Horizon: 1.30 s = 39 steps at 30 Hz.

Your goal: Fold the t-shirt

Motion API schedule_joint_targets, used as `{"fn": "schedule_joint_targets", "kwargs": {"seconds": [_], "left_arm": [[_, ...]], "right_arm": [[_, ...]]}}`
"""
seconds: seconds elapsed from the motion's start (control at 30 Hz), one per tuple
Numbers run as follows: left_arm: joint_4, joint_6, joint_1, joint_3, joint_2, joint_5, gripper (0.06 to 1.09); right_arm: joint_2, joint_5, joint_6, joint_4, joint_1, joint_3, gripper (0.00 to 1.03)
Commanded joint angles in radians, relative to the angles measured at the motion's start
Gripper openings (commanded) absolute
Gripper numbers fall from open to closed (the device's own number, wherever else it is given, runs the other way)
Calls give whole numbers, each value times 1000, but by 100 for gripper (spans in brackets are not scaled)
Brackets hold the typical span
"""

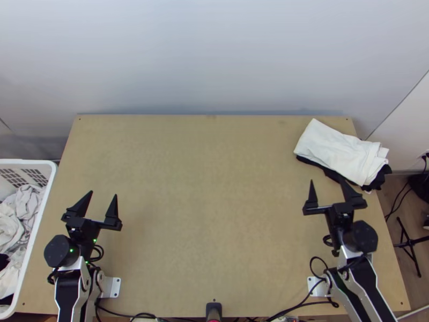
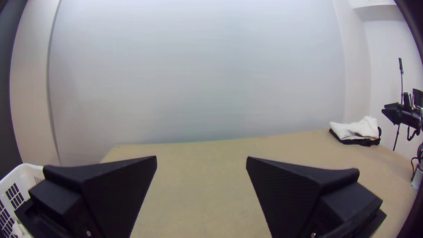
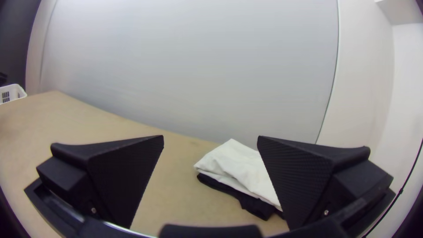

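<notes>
My left gripper [image 1: 103, 195] stands open over the table's left side in the top view, nothing between its fingers; the left wrist view shows the same gripper [image 2: 202, 159] with fingers wide apart. Over the right side, my right gripper [image 1: 326, 182] is open too, close to the near side of a cloth stack; it shows as well in the right wrist view [image 3: 210, 137]. A folded white cloth [image 1: 340, 151] lies on black cloth [image 1: 383, 176] at the table's far right. In the right wrist view the white cloth [image 3: 240, 167] rests on the black cloth [image 3: 233, 194], touched by neither gripper.
A white basket [image 1: 45, 204] with crumpled light cloths [image 1: 21, 209] and some dark cloth stands beside the table's left edge. The wooden table [image 1: 214, 193] is bare across its middle. Cables run along the near edge; a black stand [image 1: 410, 241] is on the floor at right.
</notes>
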Motion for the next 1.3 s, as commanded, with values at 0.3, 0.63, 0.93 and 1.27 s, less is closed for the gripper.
{"fn": "schedule_joint_targets", "kwargs": {"seconds": [0.3, 0.63, 0.93, 1.27], "left_arm": [[-7, -8, 13, -35, -44, -22, 105], [-7, -6, 48, -35, -44, -24, 105], [-6, -6, 110, -35, -44, -24, 105], [-6, -6, 110, -35, -44, -24, 105]], "right_arm": [[-436, -23, -48, -204, -49, -123, 99], [-436, -26, -175, -345, -37, -118, 99], [-435, -29, -175, -348, -66, -118, 99], [-422, -46, -66, -359, -72, -118, 99]]}}
